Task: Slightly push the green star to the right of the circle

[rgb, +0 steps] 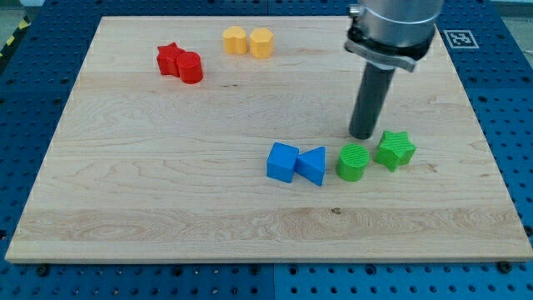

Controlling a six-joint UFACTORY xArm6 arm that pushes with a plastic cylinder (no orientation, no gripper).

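Note:
The green star (395, 150) lies on the wooden board (166, 200) at the view's right, just right of the green circle (352, 162) and almost touching it. My tip (363, 135) rests on the board just above the green circle and to the upper left of the green star, a small gap from both.
A blue cube (282, 162) and a blue triangle (313, 165) sit side by side left of the green circle. A red star (171, 59) and red cylinder (191, 68) touch at the top left. Two yellow blocks (248, 41) lie at the top centre.

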